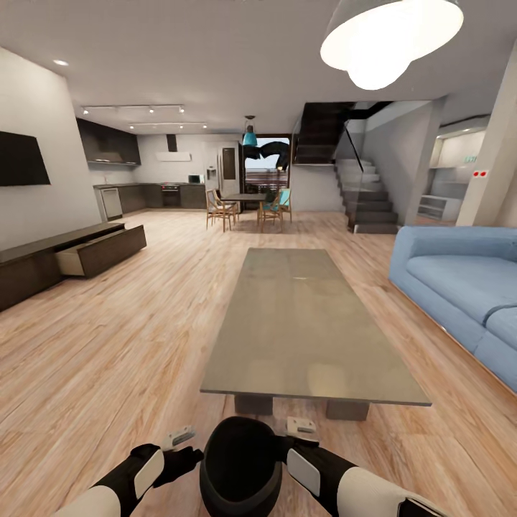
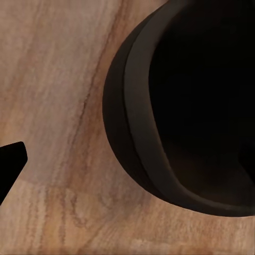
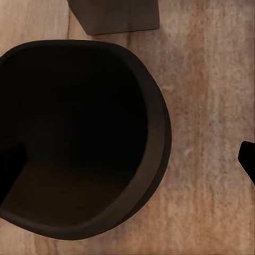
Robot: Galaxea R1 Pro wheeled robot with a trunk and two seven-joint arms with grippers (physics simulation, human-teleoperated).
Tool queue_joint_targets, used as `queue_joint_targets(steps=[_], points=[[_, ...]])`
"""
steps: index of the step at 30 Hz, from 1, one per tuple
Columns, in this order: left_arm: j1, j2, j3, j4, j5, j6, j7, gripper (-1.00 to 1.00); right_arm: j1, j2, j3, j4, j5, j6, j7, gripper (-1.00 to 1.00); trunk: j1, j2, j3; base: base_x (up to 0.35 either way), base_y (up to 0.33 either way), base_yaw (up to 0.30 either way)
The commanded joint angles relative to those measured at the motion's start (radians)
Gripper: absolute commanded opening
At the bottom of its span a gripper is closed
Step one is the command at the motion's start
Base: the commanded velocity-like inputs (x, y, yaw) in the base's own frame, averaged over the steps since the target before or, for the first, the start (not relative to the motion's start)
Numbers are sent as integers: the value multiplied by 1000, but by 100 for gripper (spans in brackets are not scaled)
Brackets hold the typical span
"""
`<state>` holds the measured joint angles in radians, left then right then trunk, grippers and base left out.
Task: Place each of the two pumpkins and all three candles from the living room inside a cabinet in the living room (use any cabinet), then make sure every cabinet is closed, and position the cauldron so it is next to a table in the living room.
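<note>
Black and round-bellied, the cauldron is between the two grippers, just short of the table's near end. The left gripper sits against its left side and the right gripper against its right, but the pot is not pinched between the two arms; whether it is off the floor I cannot tell. Both grippers' jaws are wide open. In the right wrist view the cauldron's wide mouth lies beside one dark fingertip, with a table leg just past the rim. The left wrist view shows the pot's wall close over the wood floor.

The step in hand looks like the last one: setting the cauldron next to the table. It is already near that end, so the next move likely calls for letting both arms draw away without tipping it. One cabinet drawer, far to the left of the left gripper, stands pulled out and needs shutting.
</note>
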<state>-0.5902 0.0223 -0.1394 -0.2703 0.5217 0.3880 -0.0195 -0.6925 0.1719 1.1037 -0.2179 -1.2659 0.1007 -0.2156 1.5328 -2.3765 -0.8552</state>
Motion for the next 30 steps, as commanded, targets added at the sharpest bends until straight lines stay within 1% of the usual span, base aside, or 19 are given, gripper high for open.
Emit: queue_joint_targets(steps=[1, 22, 30], points=[[0, 1, -8, -1, 6, 3, 0, 100, -1, -1, 5, -2, -3, 4, -6, 100, 0, 0, -1, 0, 0, 0], [0, -1, -7, -1, 5, 2, 0, 100, -1, 0, 5, 10, -6, 10, -14, 100, 0, 0, -1, 0, 0, 1], [0, 0, -8, -1, 5, 2, 0, 100, -1, 0, 5, 11, -6, 8, -15, 100, 0, 0, -5, 0, 0, 219]])
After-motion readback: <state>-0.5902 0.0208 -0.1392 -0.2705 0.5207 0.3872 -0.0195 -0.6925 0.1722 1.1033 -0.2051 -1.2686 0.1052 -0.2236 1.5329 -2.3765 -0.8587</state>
